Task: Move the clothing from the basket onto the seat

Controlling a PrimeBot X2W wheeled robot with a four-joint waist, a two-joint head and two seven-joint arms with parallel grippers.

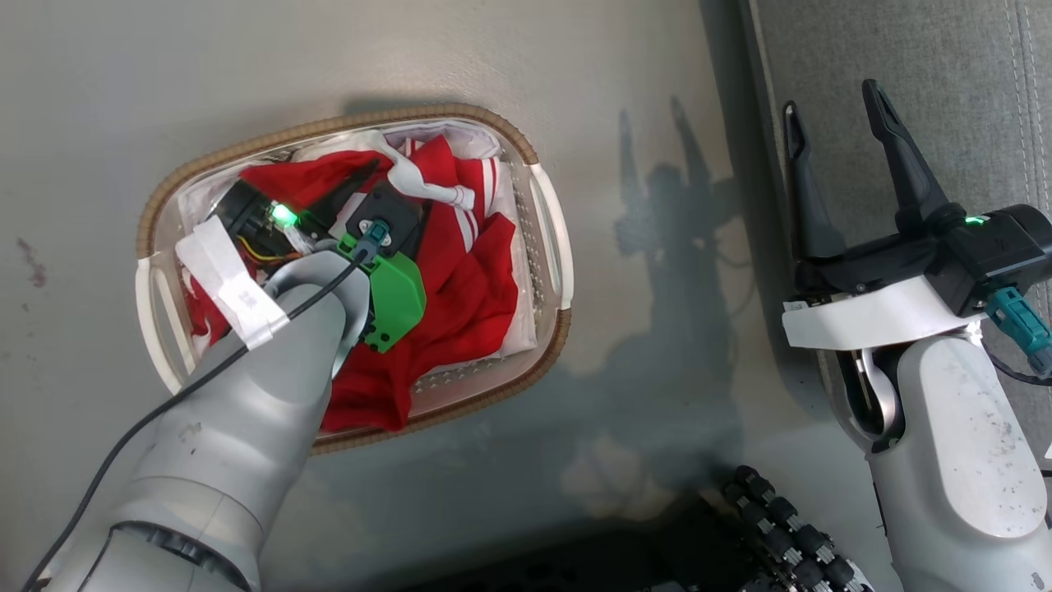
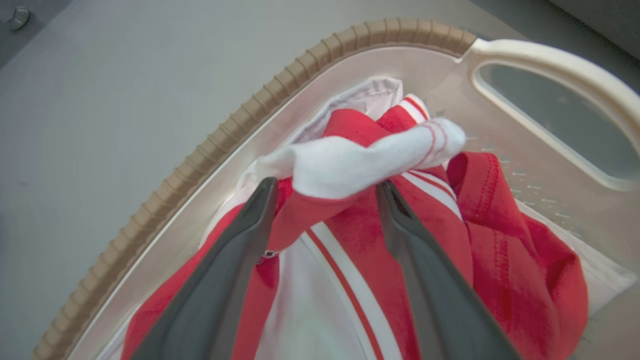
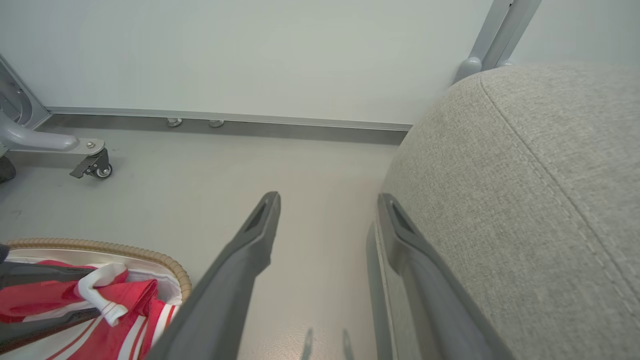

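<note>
While left fingers (image 2: 220, 280), right fingers (image 3: 225, 290) gape wide, crumpled red white-cuffed clothing (image 1: 468, 279) fills basket (image 1: 329, 125).

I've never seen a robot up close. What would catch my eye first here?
The bright red clothing, heaped in the basket on the grey floor. The left gripper reaches into it, open over a white cuff; the right gripper hangs open at the edge of the grey seat.

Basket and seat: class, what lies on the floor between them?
Only bare grey floor, crossed by a dark shadow, separates the basket from the seat, as the head view shows.
</note>
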